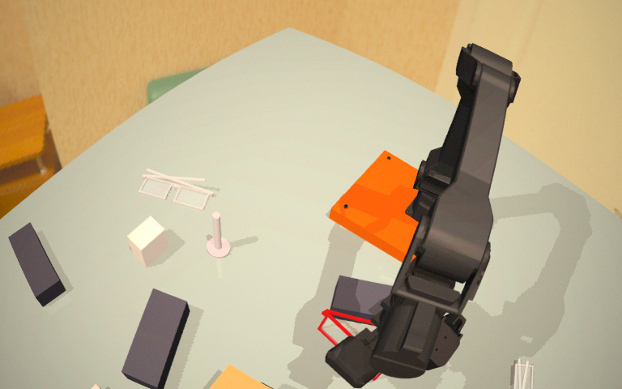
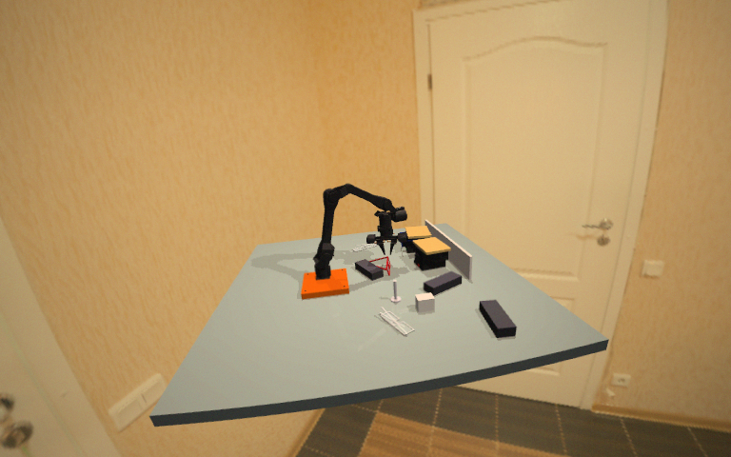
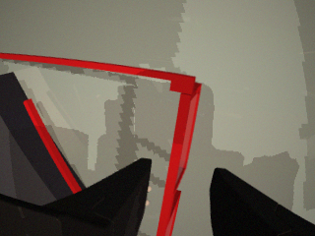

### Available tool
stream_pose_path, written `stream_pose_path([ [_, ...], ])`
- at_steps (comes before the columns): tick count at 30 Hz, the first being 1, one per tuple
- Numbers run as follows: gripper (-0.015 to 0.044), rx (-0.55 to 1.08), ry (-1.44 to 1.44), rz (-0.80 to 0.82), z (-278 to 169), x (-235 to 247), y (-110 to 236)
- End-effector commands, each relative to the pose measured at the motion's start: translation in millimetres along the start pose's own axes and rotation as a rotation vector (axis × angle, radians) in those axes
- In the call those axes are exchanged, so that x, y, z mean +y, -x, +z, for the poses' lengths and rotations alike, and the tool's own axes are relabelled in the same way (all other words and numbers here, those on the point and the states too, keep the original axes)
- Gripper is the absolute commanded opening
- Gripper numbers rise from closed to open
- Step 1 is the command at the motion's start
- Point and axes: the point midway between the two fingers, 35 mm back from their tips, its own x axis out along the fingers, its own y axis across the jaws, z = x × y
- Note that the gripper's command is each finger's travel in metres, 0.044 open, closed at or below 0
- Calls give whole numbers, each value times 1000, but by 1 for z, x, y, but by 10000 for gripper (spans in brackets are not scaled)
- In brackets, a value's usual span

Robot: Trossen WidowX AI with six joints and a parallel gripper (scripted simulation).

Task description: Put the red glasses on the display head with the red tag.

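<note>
The red glasses [image 1: 341, 314] [image 2: 380, 263] [image 3: 187, 125] rest on the table with their temples unfolded, leaning against a dark block [image 1: 355, 293] [image 2: 368, 268]. My gripper [image 1: 362, 362] [image 2: 387, 250] [image 3: 181, 175] points down just above them. It is partly open, and in the wrist view the red frame runs through the gap, close to the left finger. Two black boxes with tan tops [image 2: 431, 248] [image 2: 417, 231] stand behind the gripper. I see no red tag in any view.
The orange arm base [image 1: 376, 197] [image 2: 325, 284] is close by. White glasses [image 1: 176, 188] [image 2: 396, 321], a white peg [image 1: 216, 233] [image 2: 395, 290], a cream cube [image 1: 146, 238] [image 2: 424, 303], dark blocks [image 1: 155, 337] [image 1: 36, 263] and a white panel [image 2: 450, 246] share the table.
</note>
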Motion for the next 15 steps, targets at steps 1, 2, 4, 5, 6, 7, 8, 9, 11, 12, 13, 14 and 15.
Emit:
stream_pose_path([
  [1, 120, 0, -3, 9, 0, 0, -10],
  [2, 120, 0, -3, 9, 0, 0, -12],
  [4, 120, 0, -3, 9, 0, 0, -15],
  [5, 120, 0, -3, 9, 0, 0, -17],
  [6, 120, 0, -3, 9, 0, -1, -18],
  [7, 120, 0, -3, 9, 0, -1, -20],
  [8, 120, 0, -3, 9, 0, -1, -22],
  [9, 120, 0, -3, 9, 0, -1, -23],
  [11, 120, 0, -3, 9, 0, -1, -27],
  [12, 120, 0, -3, 9, 0, -1, -28],
  [13, 120, 0, -3, 9, 0, -1, -30],
  [14, 120, 0, -3, 9, 0, -2, -32],
  [15, 120, 0, -3, 9, 0, -2, -33],
])
